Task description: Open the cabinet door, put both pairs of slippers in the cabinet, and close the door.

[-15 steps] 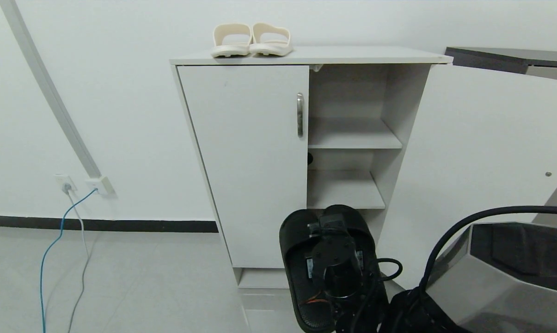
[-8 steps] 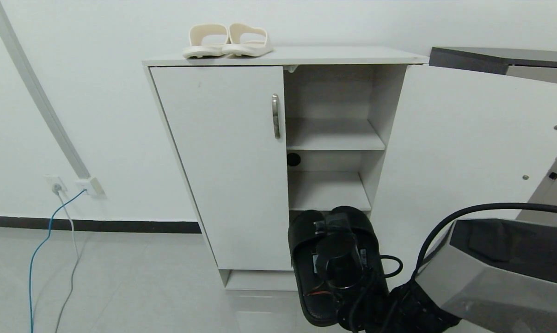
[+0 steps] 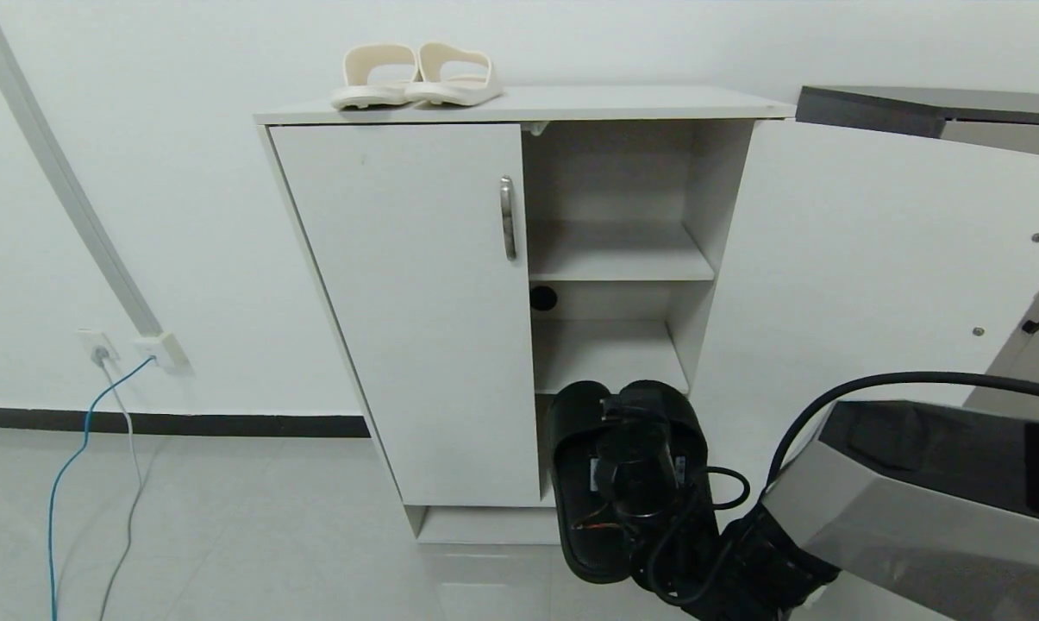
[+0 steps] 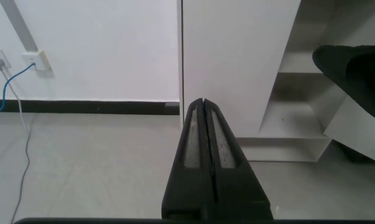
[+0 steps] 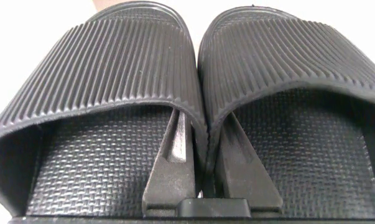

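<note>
Open cabinet, right gripper clamping black slippers toes toward it, left gripper together

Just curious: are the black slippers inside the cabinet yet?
Out: the right pincer holds the black slippers just before the open lower compartment of the cabinet.

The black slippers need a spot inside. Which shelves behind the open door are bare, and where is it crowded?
Bare: the upper shelf and the middle shelf beside the open door; also the cabinet top right of the cream slippers. Crowded: before the bottom opening, where the right hand holds the black slippers.
</note>
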### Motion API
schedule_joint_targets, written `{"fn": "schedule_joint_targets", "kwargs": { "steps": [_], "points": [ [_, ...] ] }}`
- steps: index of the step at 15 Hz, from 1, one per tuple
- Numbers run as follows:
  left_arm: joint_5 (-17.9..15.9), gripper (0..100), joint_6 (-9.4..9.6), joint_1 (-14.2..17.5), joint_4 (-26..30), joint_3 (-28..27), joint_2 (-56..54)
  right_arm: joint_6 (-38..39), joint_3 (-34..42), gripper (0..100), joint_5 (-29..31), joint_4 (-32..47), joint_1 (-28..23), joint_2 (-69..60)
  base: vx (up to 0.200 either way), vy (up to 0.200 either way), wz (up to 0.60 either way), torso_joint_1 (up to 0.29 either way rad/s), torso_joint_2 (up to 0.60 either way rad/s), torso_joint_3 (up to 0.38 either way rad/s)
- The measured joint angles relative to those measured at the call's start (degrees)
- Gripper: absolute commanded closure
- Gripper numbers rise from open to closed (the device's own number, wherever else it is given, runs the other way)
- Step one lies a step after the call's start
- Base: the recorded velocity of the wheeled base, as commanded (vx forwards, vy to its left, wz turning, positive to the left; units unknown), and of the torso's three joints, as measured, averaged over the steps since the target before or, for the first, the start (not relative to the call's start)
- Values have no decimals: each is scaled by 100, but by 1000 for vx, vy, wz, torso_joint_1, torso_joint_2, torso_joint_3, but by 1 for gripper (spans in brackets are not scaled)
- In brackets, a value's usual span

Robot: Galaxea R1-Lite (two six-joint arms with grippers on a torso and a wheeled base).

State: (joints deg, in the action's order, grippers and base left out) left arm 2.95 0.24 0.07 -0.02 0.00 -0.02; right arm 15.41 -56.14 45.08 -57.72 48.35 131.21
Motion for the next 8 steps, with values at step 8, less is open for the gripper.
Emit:
{"fn": "schedule_joint_targets", "kwargs": {
  "steps": [8],
  "points": [
    [-9, 100, 2, 0, 2, 0, 2, 306, -194, 100, -134, 101, -249, 201, 0, 0, 0, 0, 0, 0]
  ]
}}
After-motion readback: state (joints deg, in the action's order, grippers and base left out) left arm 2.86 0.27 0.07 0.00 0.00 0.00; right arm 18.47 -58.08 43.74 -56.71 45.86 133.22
